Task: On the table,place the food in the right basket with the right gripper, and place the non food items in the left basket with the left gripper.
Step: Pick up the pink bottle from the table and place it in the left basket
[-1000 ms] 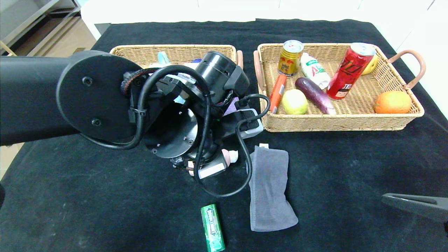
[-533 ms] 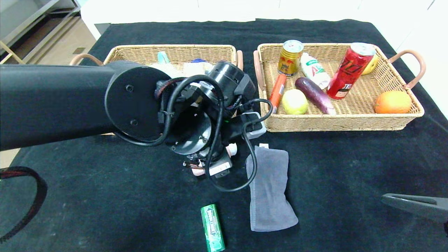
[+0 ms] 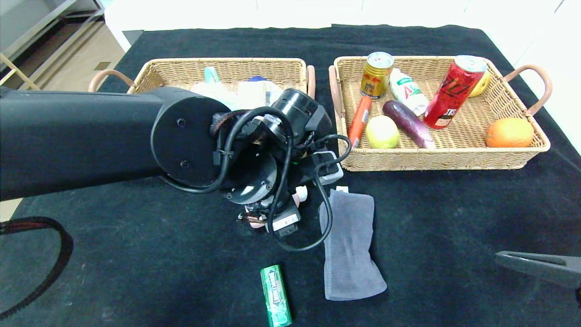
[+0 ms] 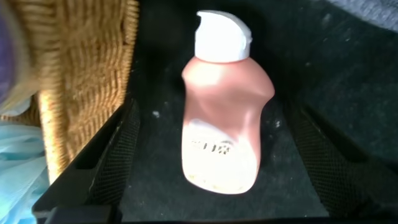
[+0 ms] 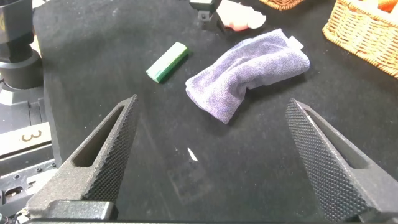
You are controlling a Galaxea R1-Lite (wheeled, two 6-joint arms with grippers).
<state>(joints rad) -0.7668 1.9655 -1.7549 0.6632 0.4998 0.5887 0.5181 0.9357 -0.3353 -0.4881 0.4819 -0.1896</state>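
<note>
The pink bottle (image 4: 221, 124) with its white cap (image 4: 222, 37) lies on the black table (image 3: 136, 254), just in front of the left basket (image 3: 227, 68). My left gripper (image 4: 217, 165) is open, with one finger (image 4: 115, 155) on each side of the bottle and not touching it. In the head view the arm hides most of the bottle (image 3: 300, 194). The grey towel (image 3: 349, 245) and the green gum pack (image 3: 275, 295) lie on the table. The lemon (image 3: 382, 131) and the sausage (image 3: 360, 119) lie in the right basket (image 3: 435, 156). The blue pouf (image 4: 15, 155) is in the left basket. My right gripper (image 3: 540, 265) is open and empty.
The right basket also holds an eggplant (image 3: 408, 123), an orange (image 3: 509, 132), a gold can (image 3: 376, 75), a red can (image 3: 455, 91) and a white bottle (image 3: 407, 91). The left basket's wicker wall (image 4: 87, 74) stands close beside my left finger.
My left arm has swung rightward and lowered, bringing its open gripper down around the pink bottle. The right arm has not moved.
</note>
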